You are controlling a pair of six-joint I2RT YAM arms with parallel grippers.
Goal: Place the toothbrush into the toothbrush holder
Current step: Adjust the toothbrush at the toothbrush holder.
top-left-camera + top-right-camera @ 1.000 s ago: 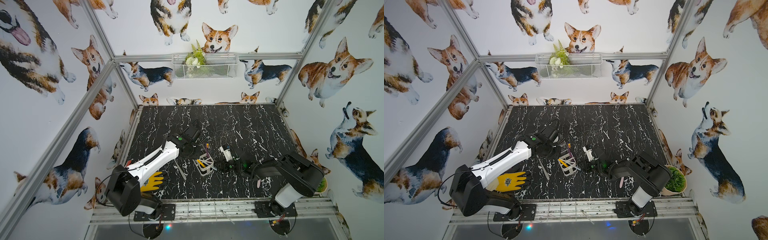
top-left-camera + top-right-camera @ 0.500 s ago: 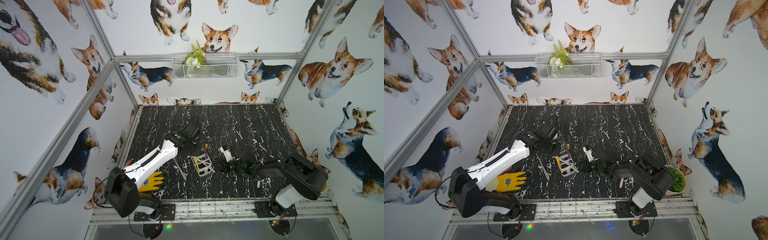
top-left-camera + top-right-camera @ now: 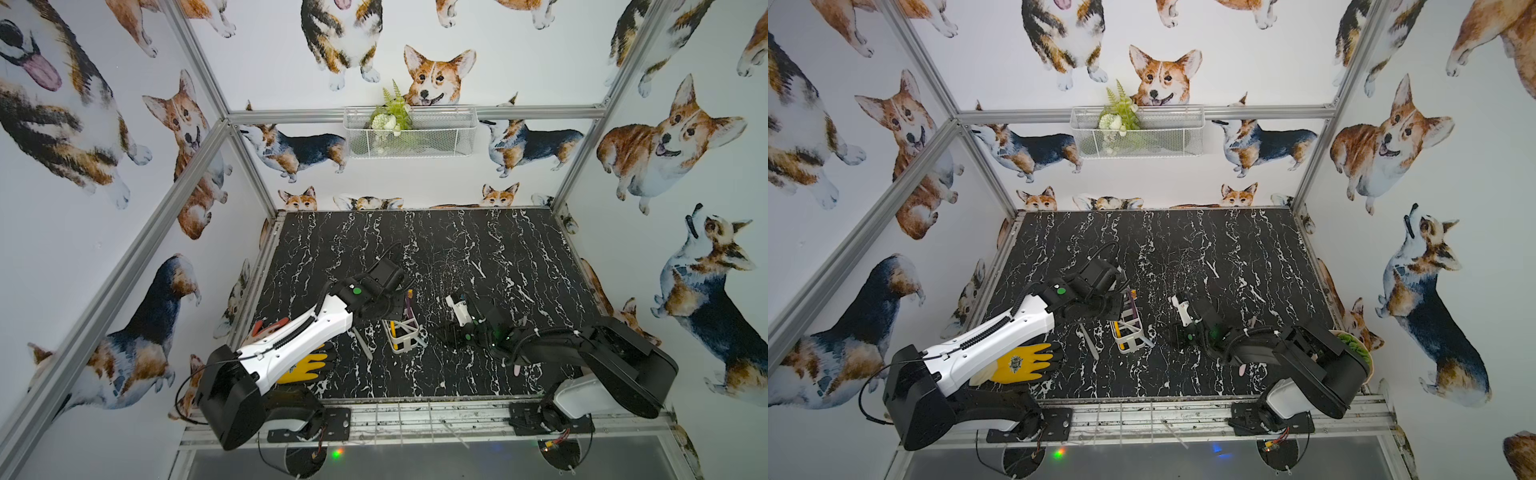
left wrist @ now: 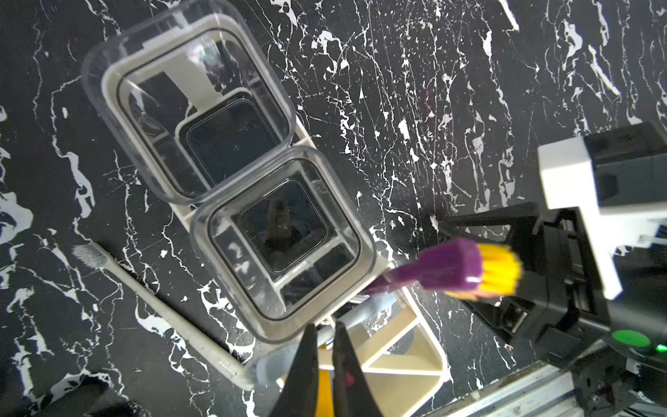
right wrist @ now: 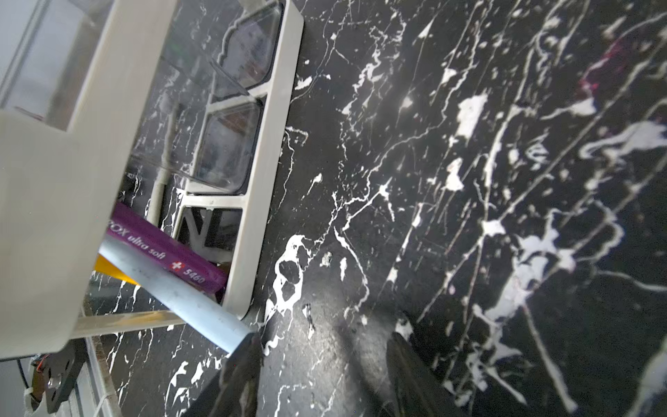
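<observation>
The toothbrush holder stands near the table's front middle, a white frame with two clear cups. A pale blue toothbrush leans in its open end compartment, and the handle end pokes out through the frame onto the table. A purple toothbrush with yellow bristles and a yellow one stand there too. My left gripper is shut over the frame; whether it pinches anything is unclear. My right gripper is open beside the holder, one finger touching the blue handle's end.
A white toothbrush lies on the black marble table beside the holder, on its left-arm side. A yellow glove lies under the left arm. A white wire basket with greenery hangs on the back wall.
The right jaws have opened and let go of the pale blue handle. The left jaws have closed over the holder. Both arms have hardly shifted.
</observation>
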